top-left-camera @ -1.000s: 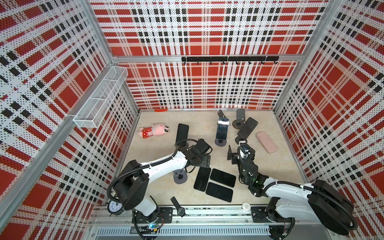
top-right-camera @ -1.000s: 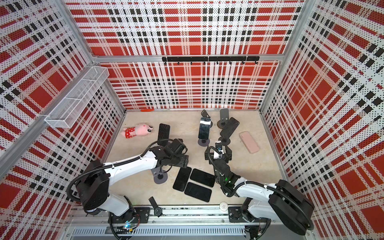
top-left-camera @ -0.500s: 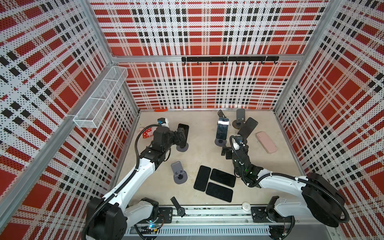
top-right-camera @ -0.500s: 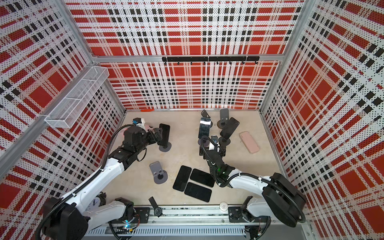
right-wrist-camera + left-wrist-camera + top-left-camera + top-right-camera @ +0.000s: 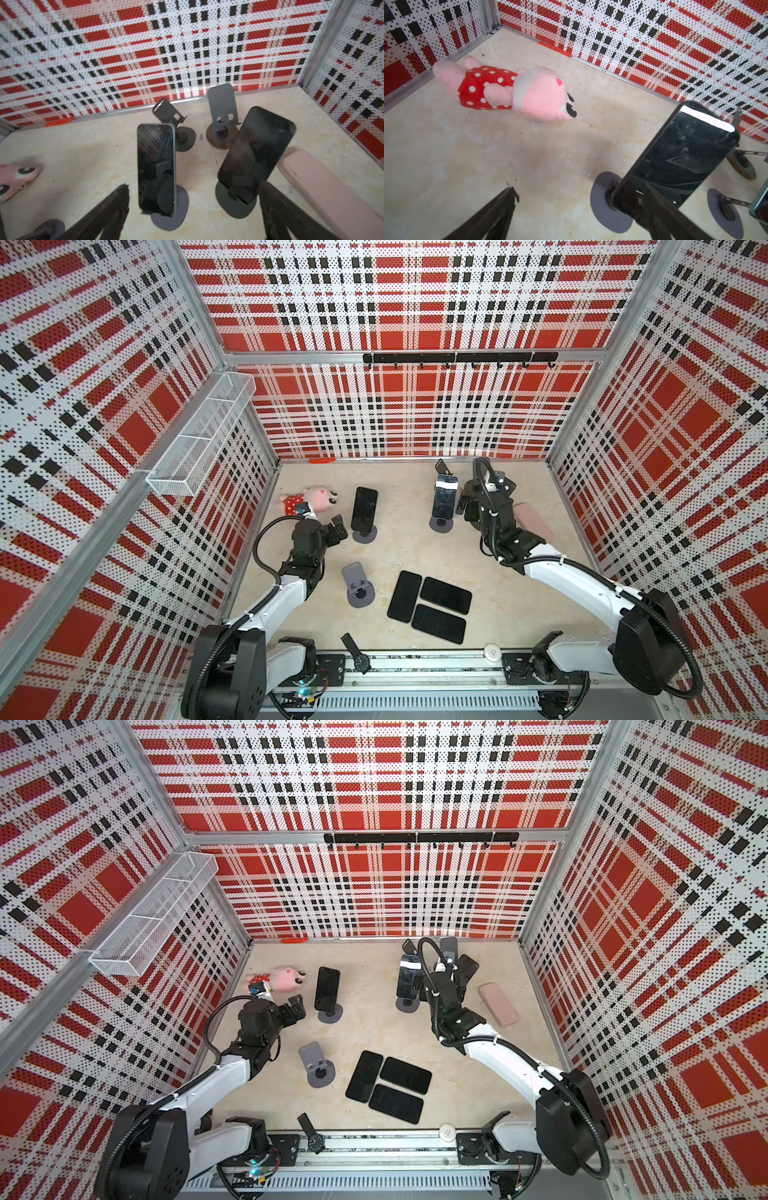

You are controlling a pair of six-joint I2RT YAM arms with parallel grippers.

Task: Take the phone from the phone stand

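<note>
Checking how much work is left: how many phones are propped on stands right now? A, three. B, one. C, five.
A: the left phone, the middle phone and the right phone each sit on a stand.

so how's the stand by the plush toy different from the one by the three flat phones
The back stand holds a black phone upright; the front stand is empty. The back stand sits near the plush toy, the front stand by the flat phones. Both have round grey bases.
</note>
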